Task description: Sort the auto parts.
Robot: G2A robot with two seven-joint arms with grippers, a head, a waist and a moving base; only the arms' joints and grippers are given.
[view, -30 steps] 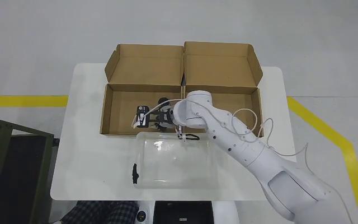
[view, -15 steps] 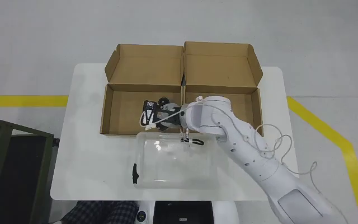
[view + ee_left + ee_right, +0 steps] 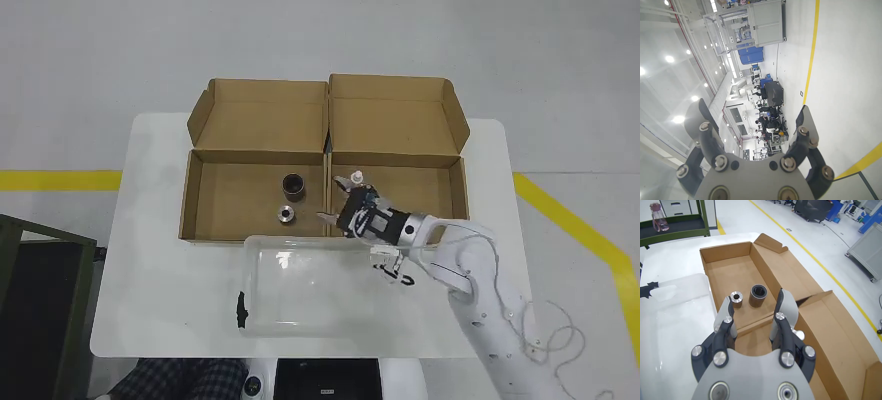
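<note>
Two parts stand in the left cardboard box: a dark ring-shaped sleeve and a smaller silver bushing. My right gripper hovers open and empty over the wall between that box and the right cardboard box, just right of the two parts. A small white piece peeks out beside one finger, over the right box's floor. My left gripper is open, holds nothing and faces the room away from the table.
A clear plastic tray lies in front of the boxes, with a small black piece at its left edge. Both box lids stand folded back. A dark green cart sits left of the white table.
My right arm has drawn back from inside the left box toward the right. The two parts it covered now stand in the open.
</note>
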